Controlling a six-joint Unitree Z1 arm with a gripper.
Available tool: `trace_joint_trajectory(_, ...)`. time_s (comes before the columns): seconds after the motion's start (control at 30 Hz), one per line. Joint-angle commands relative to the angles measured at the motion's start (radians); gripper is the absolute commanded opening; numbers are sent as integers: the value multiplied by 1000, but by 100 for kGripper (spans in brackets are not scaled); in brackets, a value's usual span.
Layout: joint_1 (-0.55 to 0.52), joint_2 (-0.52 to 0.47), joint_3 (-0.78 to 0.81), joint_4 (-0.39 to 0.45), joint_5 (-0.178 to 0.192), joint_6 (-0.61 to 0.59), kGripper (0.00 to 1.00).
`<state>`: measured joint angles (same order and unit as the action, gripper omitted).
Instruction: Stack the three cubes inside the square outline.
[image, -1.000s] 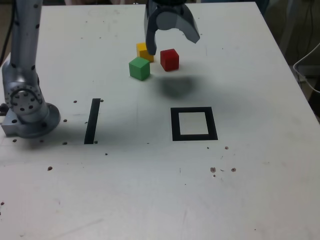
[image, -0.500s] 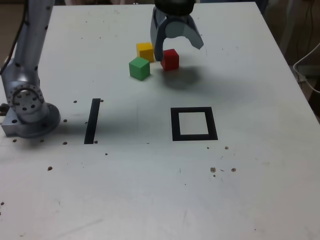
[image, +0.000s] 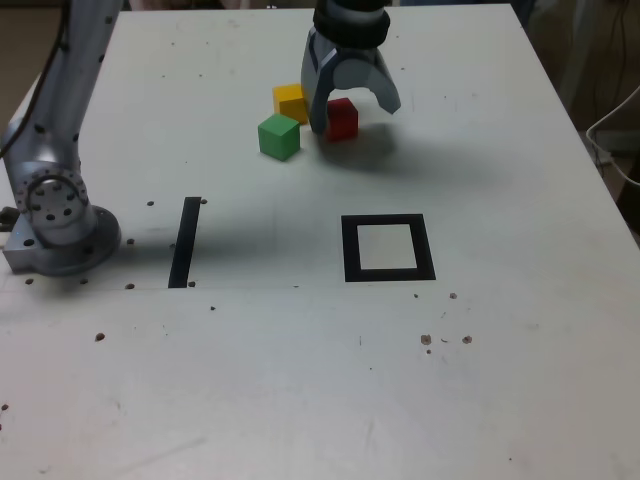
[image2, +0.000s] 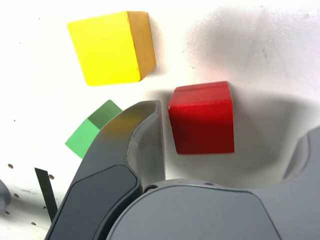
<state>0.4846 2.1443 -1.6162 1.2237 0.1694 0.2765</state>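
The end effector (image: 361, 118), jaws apart and empty, had come lower over the red cube (image: 343, 120), which lay on the bench (image: 480, 350) outside the square outline (image: 388, 247); a grasp seemed imminent.

Exterior view, relative to the square outline (image: 351, 250): three cubes (image: 279, 138) on the table (image: 250, 390), behind and to the left; strip (image: 185, 243) to the left; arm base (image: 75, 245) farther left.
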Motion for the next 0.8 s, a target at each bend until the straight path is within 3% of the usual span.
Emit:
trace_joint_trajectory(0.0, 6, 16, -2, -1, 3, -2, 85)
trace_joint_trajectory(0.27, 11, 28, -22, 7, 21, -2, 81)
trace_joint_trajectory(0.47, 15, 26, -29, 24, 7, -1, 63)
trace_joint_trajectory(0.63, 16, 32, -29, 19, -12, 6, 55)
trace_joint_trajectory(0.77, 16, 39, -29, 4, -15, 9, 40)
